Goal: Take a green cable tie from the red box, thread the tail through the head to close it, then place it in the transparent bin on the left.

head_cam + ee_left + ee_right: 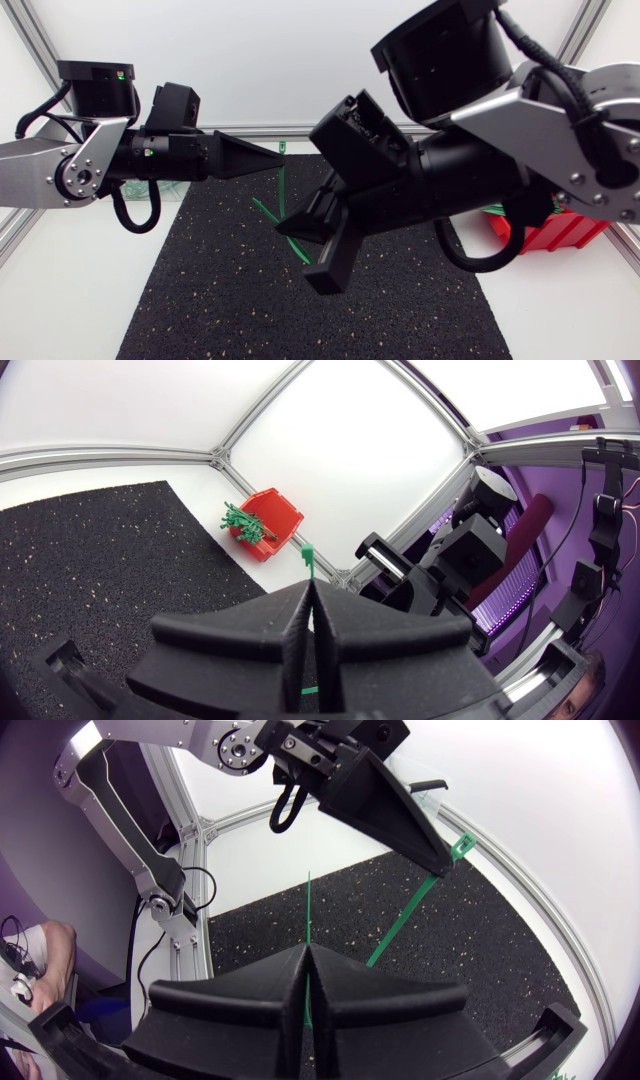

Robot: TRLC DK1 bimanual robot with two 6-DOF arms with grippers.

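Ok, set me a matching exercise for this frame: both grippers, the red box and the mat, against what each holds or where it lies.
Things:
1. left gripper
2. right gripper
3. red box
4. black mat

States:
A. holds loose green ties
B. shut on the cable tie near its head
C. shut on the thin tail
D. lies beneath both grippers

Pairs: 1-B, 2-C, 3-A, 4-D.
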